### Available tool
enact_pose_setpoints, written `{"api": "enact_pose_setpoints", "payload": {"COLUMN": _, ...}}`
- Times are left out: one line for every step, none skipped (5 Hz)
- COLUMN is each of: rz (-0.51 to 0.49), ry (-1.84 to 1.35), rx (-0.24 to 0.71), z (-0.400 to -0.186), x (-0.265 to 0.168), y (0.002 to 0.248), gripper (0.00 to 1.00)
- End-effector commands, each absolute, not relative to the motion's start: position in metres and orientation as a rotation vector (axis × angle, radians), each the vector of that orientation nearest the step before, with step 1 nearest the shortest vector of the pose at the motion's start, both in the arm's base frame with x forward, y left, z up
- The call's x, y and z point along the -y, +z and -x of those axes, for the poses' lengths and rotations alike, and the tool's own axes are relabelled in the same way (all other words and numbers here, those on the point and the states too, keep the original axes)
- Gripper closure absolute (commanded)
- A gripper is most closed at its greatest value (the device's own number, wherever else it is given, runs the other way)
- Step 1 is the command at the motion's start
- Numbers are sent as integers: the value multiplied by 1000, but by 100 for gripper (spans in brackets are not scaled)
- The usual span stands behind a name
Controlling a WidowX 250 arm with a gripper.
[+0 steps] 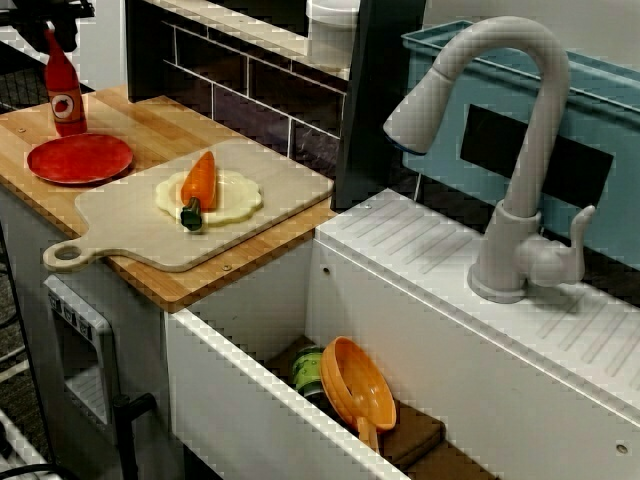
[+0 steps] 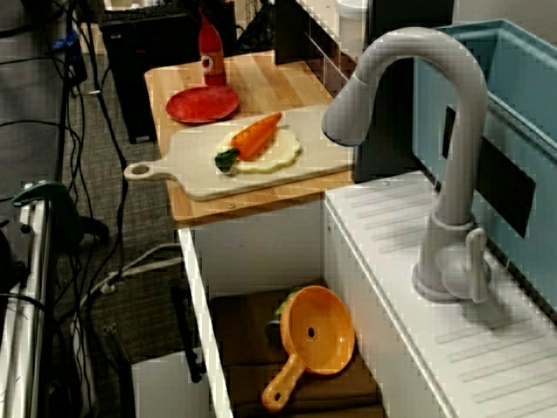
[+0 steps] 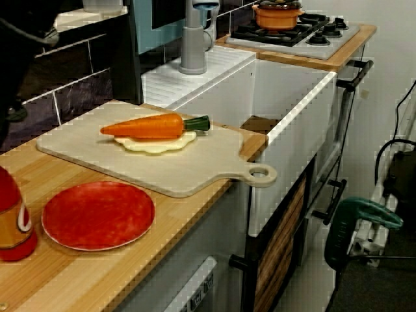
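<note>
A toy carrot point(image 1: 199, 183) with a green stem lies on a pale yellow dough-like disc point(image 1: 232, 199) on a light cutting board point(image 1: 140, 225) with a round handle. In the view over the sink, a dark shape at the top left corner looks like my gripper point(image 1: 55, 12), just above a red sauce bottle point(image 1: 64, 88). Its fingers are at the bottle's neck. In the view from the counter end, a blurred dark mass point(image 3: 16, 58) at the left is the arm. A red plate point(image 1: 79, 158) sits beside the bottle.
The wooden counter point(image 1: 180, 285) ends at a white sink point(image 1: 250, 400) holding an orange pan point(image 1: 357, 385) and a green can point(image 1: 309, 372). A grey faucet point(image 1: 510, 150) stands behind it. A stove with an orange pot point(image 3: 278, 14) lies beyond. Cables point(image 2: 96, 131) cover the floor.
</note>
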State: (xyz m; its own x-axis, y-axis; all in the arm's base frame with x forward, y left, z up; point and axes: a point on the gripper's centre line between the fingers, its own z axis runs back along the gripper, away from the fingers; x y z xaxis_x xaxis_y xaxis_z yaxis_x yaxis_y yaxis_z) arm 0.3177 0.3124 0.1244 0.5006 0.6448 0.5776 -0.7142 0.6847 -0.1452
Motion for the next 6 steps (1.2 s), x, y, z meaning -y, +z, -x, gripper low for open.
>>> {"api": "enact_pose_setpoints", "payload": {"rz": -143, "ry": 760, "rx": 699, "z": -333, "x": -286, "y": 171, "gripper": 100}}
{"api": "enact_pose_setpoints", "payload": {"rz": -145, "ry": 739, "rx": 694, "z": -341, "x": -269, "y": 171, "gripper": 100}}
{"api": "enact_pose_setpoints", "payload": {"rz": -139, "ry": 725, "rx": 709, "z": -345, "x": -254, "y": 173, "gripper": 100}}
{"api": "enact_pose_setpoints", "payload": {"rz": -150, "ry": 701, "rx": 716, "z": -351, "x": -233, "y": 173, "gripper": 100}}
{"api": "enact_pose_setpoints", "payload": {"rz": -155, "ry": 677, "rx": 728, "z": -357, "x": -209, "y": 175, "gripper": 100}}
{"api": "enact_pose_setpoints", "payload": {"rz": -110, "ry": 661, "rx": 730, "z": -360, "x": -194, "y": 179, "gripper": 100}}
